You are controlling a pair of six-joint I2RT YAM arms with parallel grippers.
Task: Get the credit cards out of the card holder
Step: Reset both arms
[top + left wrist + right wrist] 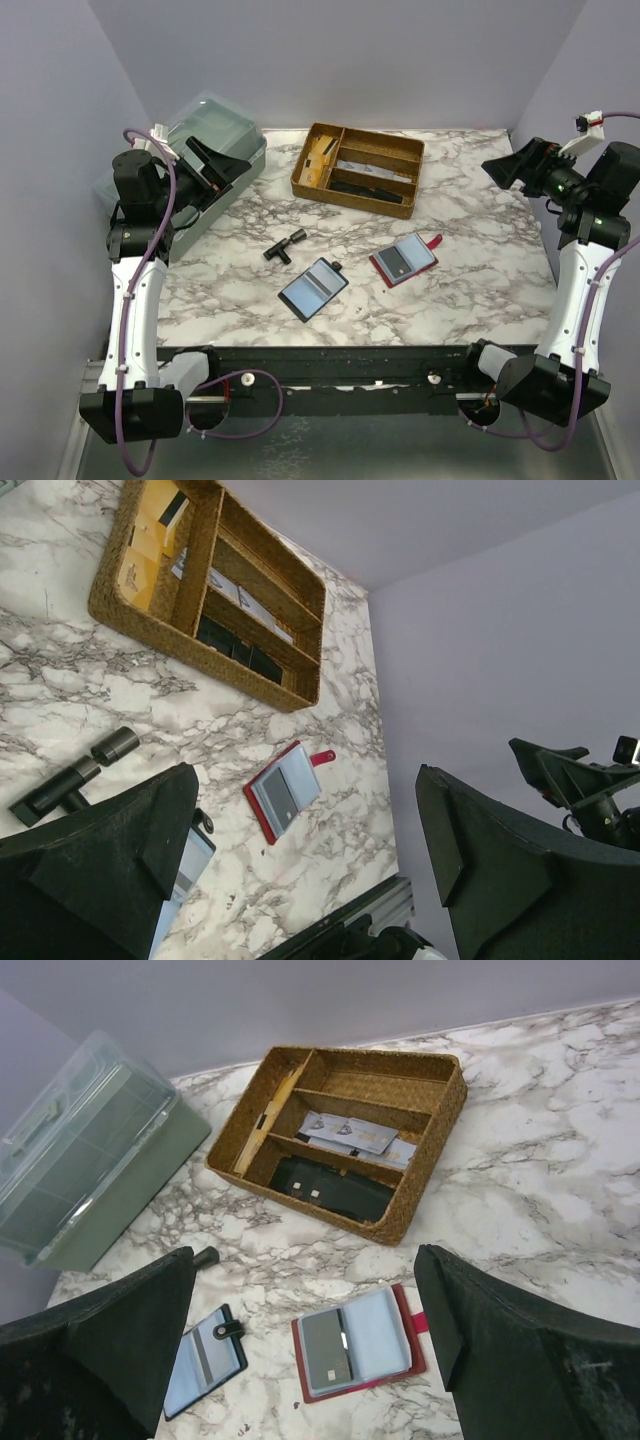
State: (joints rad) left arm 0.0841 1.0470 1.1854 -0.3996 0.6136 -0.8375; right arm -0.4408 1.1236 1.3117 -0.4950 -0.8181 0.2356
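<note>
Left gripper: wide open.
Right gripper: wide open.
Red holder: open, card inside, room on all sides.

Marble-patterned table, wicker tray, plastic box, black T-shaped part, open black card holder, open red card holder
</note>
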